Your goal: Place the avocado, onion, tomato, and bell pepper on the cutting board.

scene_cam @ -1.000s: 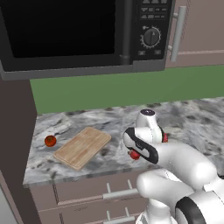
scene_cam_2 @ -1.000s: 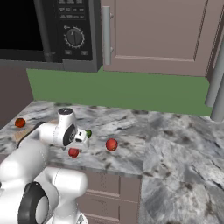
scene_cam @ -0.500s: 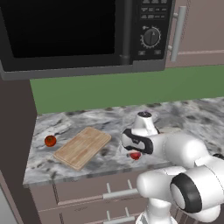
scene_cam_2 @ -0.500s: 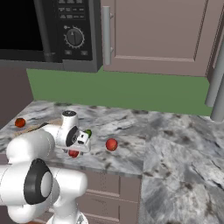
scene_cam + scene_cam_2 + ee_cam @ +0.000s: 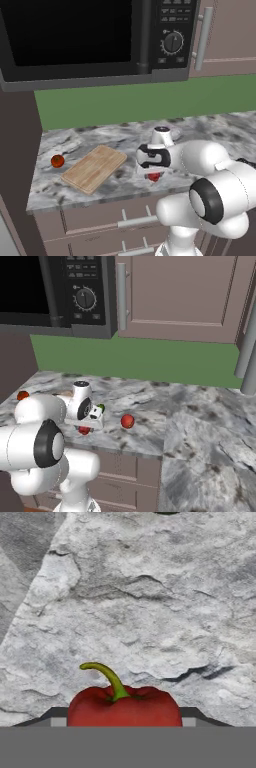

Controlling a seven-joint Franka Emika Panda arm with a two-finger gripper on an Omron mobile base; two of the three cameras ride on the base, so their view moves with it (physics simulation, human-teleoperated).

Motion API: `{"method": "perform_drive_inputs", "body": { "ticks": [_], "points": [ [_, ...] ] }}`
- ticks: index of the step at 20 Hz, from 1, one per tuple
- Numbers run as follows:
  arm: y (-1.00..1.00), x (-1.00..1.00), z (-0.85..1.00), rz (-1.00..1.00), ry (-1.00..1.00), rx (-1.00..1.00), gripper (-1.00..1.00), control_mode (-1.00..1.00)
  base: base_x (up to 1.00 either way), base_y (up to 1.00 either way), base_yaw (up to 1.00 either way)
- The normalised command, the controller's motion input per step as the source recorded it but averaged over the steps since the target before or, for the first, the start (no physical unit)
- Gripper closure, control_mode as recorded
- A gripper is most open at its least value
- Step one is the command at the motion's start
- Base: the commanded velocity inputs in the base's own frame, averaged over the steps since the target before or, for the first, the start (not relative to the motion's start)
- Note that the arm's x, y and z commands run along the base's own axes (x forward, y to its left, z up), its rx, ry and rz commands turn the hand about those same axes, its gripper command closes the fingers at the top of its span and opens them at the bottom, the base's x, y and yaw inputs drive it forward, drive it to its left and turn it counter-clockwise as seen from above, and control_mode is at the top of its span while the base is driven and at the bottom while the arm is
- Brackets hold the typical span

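A red bell pepper (image 5: 124,704) with a curved green stem stands on the marble counter, between my finger tips. My gripper (image 5: 124,723) points down at the counter's front part (image 5: 153,173) and is shut on the bell pepper (image 5: 154,176). The light-tan cutting board (image 5: 94,168) lies to the left of the hand with nothing on it. A red-orange ball (image 5: 57,160) sits beyond the board's left edge. Another red ball (image 5: 127,421) lies right of the hand. I cannot tell which is the tomato and which the onion. The dark-green avocado (image 5: 101,406) peeks out just behind the hand.
A black microwave (image 5: 90,37) hangs over the counter, with brown cabinets (image 5: 180,296) to its right. The counter's front edge (image 5: 115,200) runs just below the hand, above drawers with metal handles. The marble counter (image 5: 200,421) stretches on to the right.
The hand has dropped lower over the bell pepper and its jaws have come together on it. The board and the other vegetables lie as before.
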Motion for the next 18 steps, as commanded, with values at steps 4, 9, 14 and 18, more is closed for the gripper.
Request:
{"method": "perform_drive_inputs", "body": {
  "ticks": [4,9,14,18],
  "points": [
    [0.06,-0.18,0.33,0.00,-0.01,0.00,1.00,-1.00,0.00,0.00,0.00],
    [0.21,-0.23,0.60,0.00,-0.01,0.00,1.00,-1.00,0.00,0.00,0.00],
    [0.35,-0.25,0.62,0.01,-0.01,0.01,1.00,-1.00,0.00,0.00,0.00],
    [0.50,-0.25,0.61,0.05,-0.10,0.00,1.00,-1.00,0.00,0.00,0.00]
  ]
}}
